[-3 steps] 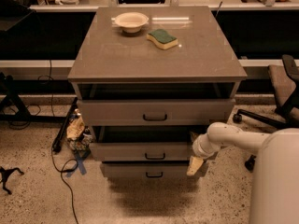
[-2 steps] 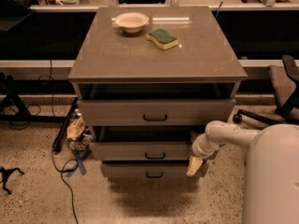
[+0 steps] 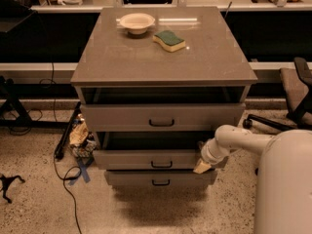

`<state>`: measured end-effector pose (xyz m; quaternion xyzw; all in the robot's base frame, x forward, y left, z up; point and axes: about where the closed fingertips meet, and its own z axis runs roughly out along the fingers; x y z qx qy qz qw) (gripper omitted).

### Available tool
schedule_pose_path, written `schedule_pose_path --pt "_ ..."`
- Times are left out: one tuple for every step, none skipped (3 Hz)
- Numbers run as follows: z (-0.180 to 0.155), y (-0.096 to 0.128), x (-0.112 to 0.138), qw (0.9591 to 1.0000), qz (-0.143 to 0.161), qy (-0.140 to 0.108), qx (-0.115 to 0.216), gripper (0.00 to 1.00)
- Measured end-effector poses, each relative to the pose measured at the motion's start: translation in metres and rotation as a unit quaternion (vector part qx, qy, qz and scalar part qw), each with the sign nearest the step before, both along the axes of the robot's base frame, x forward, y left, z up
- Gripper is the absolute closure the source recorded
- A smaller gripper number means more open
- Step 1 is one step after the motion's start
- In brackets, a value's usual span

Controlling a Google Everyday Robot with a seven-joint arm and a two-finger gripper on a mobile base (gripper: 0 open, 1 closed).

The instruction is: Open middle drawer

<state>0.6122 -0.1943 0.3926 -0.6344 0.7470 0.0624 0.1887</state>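
Three drawers are seen in the grey cabinet (image 3: 146,62). The middle drawer (image 3: 131,159) is pulled partly out beneath the top drawer (image 3: 204,116), with a dark gap above its front. The gripper (image 3: 202,166) is held against that front's right end; it is partly open and closing. A bowl (image 3: 137,22) and a sponge (image 3: 169,40) are set on the cabinet top.

Claw (image 3: 202,166) at middle drawer (image 3: 141,158), right end

A lab-like workroom: speckled terrazzo floor (image 3: 34,204); loose cables (image 3: 68,194); a wheeled office chair (image 3: 292,89); long benches (image 3: 63,8) behind; the robot's pincer (image 3: 202,166) sits at the middle drawer's (image 3: 146,159) right end.
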Motion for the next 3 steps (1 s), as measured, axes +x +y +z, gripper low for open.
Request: schedule_pose_path --pt "0.006 0.000 0.000 1.0000 0.000 0.000 0.000 0.61" --pt "0.010 0.000 0.000 1.0000 0.000 0.000 0.000 0.85" --pt "0.020 -0.002 -0.021 0.9999 -0.006 -0.012 0.006 1.00"
